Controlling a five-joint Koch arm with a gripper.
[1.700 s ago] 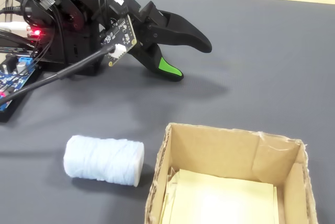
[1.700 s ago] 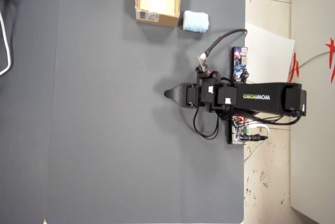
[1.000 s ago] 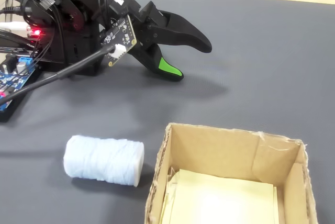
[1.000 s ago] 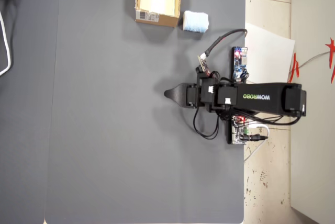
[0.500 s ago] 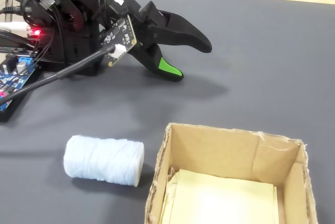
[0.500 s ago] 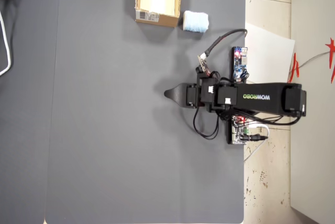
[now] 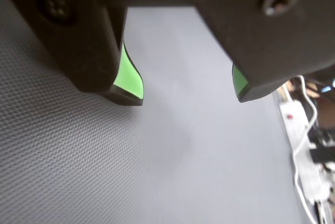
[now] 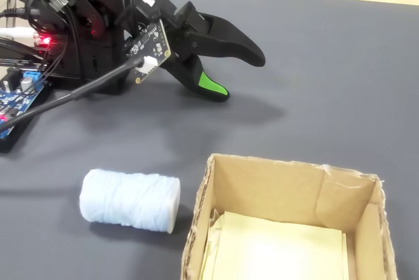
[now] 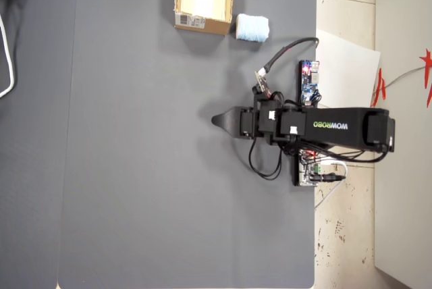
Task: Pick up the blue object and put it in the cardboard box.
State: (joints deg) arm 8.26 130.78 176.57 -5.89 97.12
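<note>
While nothing has been lifted yet, the job stands at its very start:

My pincer: my black two-jawed gripper with bright green pads (image 7: 188,96) hangs low over the mat, jaws spread with a clear gap, nothing between them.

Blue object: the pale light-blue, soft, rolled-looking block (image 8: 129,200) lies on the mat, well apart from my pincer, in front of it and to its left in the fixed view, untouched.

Cardboard box: the small open tan cardboard box with a pale yellow inside (image 8: 209,209) stands just beside the block, likewise well away from my jaws. What shows of its inside is empty.

Mat: the dark grey textured mat (image 7: 209,171) is all that lies under my pincer.

Done: nothing, I judge.

Left: reach the block, pinch it, carry it over the box, release.
</note>
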